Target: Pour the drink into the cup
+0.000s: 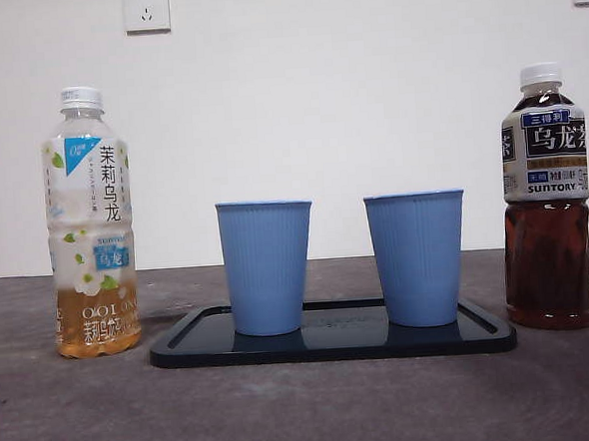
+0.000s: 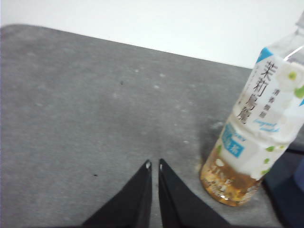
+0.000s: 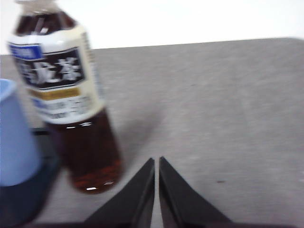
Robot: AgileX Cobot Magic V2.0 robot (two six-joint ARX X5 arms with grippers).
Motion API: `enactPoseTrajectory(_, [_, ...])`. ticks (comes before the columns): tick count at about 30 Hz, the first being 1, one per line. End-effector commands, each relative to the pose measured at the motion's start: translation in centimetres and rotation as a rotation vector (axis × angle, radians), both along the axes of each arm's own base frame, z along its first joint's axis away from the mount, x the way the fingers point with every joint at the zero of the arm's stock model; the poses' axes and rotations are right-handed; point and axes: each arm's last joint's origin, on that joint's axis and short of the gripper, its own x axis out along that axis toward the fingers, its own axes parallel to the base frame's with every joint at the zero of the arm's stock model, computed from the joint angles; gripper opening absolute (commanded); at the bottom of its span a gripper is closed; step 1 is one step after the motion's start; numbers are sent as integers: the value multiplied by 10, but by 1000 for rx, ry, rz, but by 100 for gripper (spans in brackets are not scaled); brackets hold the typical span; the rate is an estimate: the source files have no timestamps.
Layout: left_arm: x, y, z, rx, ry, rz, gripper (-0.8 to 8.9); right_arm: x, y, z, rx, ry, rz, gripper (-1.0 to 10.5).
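Two blue ribbed cups, one on the left [image 1: 266, 267] and one on the right [image 1: 417, 258], stand upright on a black tray [image 1: 332, 346]. A jasmine oolong bottle [image 1: 91, 223] with a white cap and a little amber drink stands left of the tray. A dark oolong tea bottle [image 1: 545, 200] stands right of it. My left gripper [image 2: 154, 164] is shut and empty over the grey table beside the jasmine bottle [image 2: 259, 137]. My right gripper [image 3: 156, 160] is shut and empty beside the dark bottle [image 3: 66, 95]. Neither gripper shows in the front view.
The grey table [image 1: 306, 410] runs to a white wall with two power outlets [image 1: 147, 10]. One blue cup [image 3: 14, 137] and the tray's edge [image 3: 23, 194] show in the right wrist view.
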Motion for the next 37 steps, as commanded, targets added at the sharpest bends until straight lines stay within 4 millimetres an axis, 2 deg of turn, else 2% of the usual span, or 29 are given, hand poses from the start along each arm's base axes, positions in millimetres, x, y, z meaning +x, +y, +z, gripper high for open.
enactPoseTrajectory(1, [0,-2,-3,-54,23,-41,15,0,3,1,75,-3,76,12])
enactPoseTrajectory(5, [-3,-4,13,-114,-18,-64,15,-3,3,9,127,6,88,12])
enactPoseTrajectory(11, [-11,-6,51,-202,-100,-90,15,-9,5,36,250,-32,99,12])
enactPoseTrajectory(17, [-18,-6,100,-208,-105,-108,15,-15,6,75,319,-60,145,12])
enactPoseTrajectory(22, [-21,-8,145,-142,-91,-197,15,-20,9,112,324,-36,229,12])
enactPoseTrajectory(27, [-17,-12,177,-126,-35,-310,15,-20,12,145,285,26,340,12])
enactPoseTrajectory(31, [-10,-16,191,-136,9,-420,15,-19,14,166,215,92,424,12])
enactPoseTrajectory(37, [3,-24,198,-122,75,-528,15,-14,17,188,73,158,540,12])
